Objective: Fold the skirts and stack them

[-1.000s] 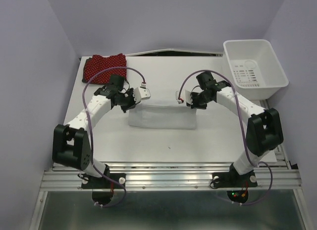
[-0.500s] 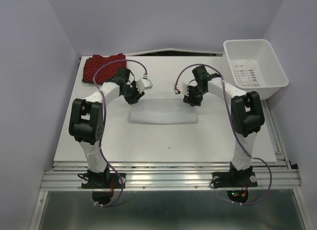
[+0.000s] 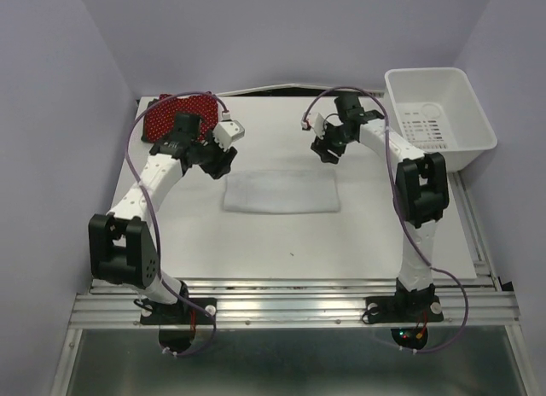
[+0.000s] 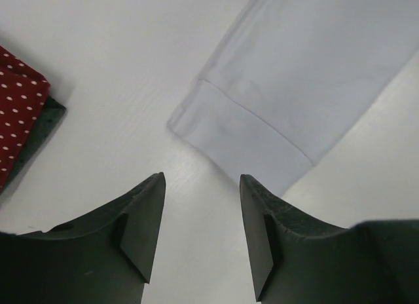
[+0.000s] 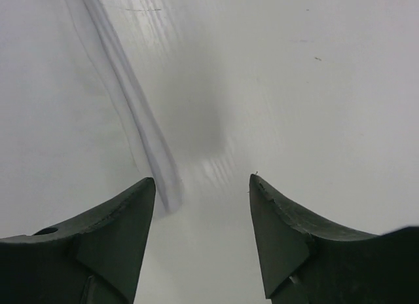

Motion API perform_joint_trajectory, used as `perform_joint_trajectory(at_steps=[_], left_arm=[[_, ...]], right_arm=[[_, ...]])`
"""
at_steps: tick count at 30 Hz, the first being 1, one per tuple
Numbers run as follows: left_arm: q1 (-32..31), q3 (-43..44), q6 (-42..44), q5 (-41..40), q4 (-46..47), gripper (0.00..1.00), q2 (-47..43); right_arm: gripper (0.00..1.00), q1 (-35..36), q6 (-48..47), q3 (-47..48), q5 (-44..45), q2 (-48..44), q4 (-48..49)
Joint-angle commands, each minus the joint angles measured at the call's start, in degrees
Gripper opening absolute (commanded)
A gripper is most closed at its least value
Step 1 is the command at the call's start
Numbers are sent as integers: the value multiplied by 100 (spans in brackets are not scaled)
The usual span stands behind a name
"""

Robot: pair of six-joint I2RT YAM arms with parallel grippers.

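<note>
The white skirt (image 3: 281, 192) lies folded flat in a rectangle at mid-table; its hemmed corner (image 4: 249, 130) shows just ahead of my left gripper (image 4: 201, 179). That gripper (image 3: 218, 161) hovers open off the skirt's far left corner, nothing between its fingers. Beyond the far right corner, my right gripper (image 3: 325, 150) (image 5: 203, 179) is open too, with the skirt's edge (image 5: 154, 156) beside its left finger. The red dotted skirt (image 3: 175, 114) (image 4: 16, 111) sits at the back left on top of a dark skirt (image 4: 40, 135), of which only an edge shows.
A white plastic bin (image 3: 439, 114) stands at the back right, off the table's corner. The white table (image 3: 290, 242) runs from the arms' bases back to the wall. Purple cables loop over both arms.
Both grippers have opened and let go of the white skirt's far edge, which now lies flat. Both arms have drawn back toward the far side of the table.
</note>
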Motion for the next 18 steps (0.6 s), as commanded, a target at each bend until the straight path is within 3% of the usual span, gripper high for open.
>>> perform_joint_trajectory(at_steps=[1, 10, 15, 18], left_arm=[[-55, -687, -600, 618, -467, 58, -386], [-169, -1295, -1628, 1015, -380, 51, 42], [-178, -944, -2050, 857, -187, 45, 772], [-161, -733, -2244, 725, 209, 44, 1115]], right_arm=[[60, 10, 401, 234, -532, 491, -257], [41, 10, 569, -142, -551, 660, -486], [32, 10, 560, -906, -604, 274, -837], [33, 10, 595, -1522, -691, -174, -882]])
